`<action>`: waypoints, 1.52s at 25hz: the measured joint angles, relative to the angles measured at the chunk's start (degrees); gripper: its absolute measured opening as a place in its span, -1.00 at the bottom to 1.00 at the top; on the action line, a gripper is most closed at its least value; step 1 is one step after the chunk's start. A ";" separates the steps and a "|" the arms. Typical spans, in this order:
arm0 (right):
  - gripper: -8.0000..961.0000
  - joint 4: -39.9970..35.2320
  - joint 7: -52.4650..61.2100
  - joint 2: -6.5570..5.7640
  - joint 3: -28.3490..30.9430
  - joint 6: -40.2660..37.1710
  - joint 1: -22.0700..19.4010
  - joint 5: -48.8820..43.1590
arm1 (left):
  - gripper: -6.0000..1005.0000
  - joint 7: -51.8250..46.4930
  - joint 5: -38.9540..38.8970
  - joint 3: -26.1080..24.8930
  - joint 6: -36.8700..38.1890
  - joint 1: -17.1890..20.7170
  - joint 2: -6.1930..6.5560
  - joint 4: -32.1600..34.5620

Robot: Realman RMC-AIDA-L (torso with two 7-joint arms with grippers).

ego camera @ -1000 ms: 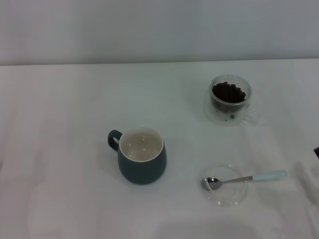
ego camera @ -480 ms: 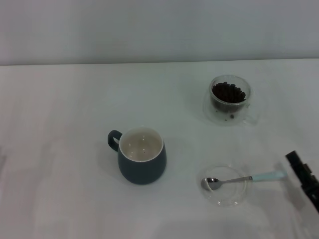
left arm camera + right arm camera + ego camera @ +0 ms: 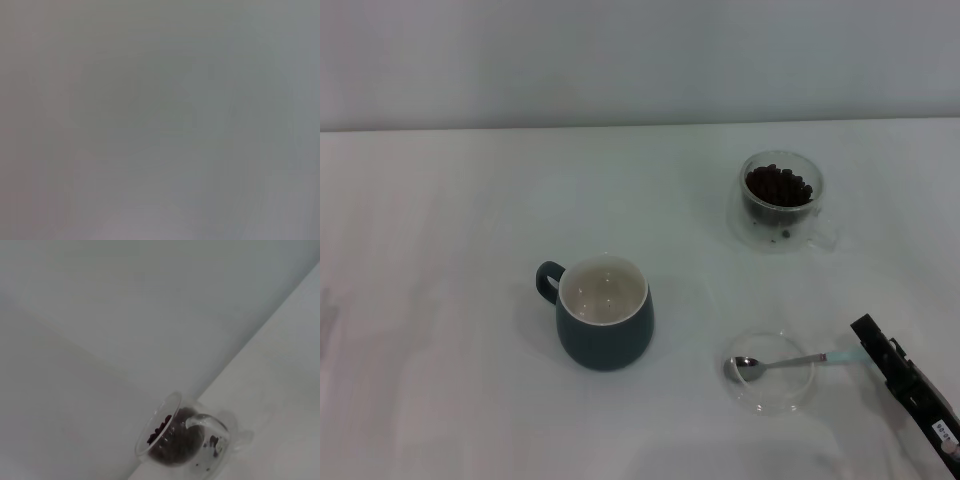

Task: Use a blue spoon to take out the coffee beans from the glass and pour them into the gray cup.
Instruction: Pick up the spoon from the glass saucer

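While my right claw (image 3: 865,330) comes in from about 4 o'clock, low over the worktop (image 3: 450,330), its tip hangs just above the pale handle of the spoon (image 3: 790,362). I cannot tell how wide its fingers stand. My left claw is not in view.

The spoon lies across a flat dish (image 3: 770,373) at about 5 o'clock, bowl inside the dish, handle pointing to 3 o'clock over the rim. The glass (image 3: 781,200) with the beans (image 3: 778,185) stands at about 2 o'clock, well apart from the spoon. The cup (image 3: 605,312) is near the centre, white inside, no beans in it that I can see.

I judge the step is picking up the spoon. To do it well, I should take the handle near its far end, across its width, and lift straight up so the dish does not slide. A level bowl will help later for scooping.
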 joint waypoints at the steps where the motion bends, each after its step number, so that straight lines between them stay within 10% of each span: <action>1: 0.54 0.01 0.10 0.00 -0.04 0.07 0.01 -0.17 | 0.72 0.00 0.00 0.00 0.00 -0.02 0.00 0.00; 14: 0.44 -0.33 0.67 -0.11 -0.36 1.00 0.49 -1.86 | 0.72 0.00 0.00 0.00 0.28 0.00 0.00 0.00; 25: -0.50 -0.47 1.67 -0.29 -0.47 0.54 0.88 -3.38 | 0.72 0.00 0.00 0.00 0.38 -0.09 0.00 0.00; 38: -0.65 -6.17 10.89 -0.81 -1.65 -6.82 1.14 -5.22 | 0.72 -0.03 0.00 -0.37 0.23 0.05 0.00 0.00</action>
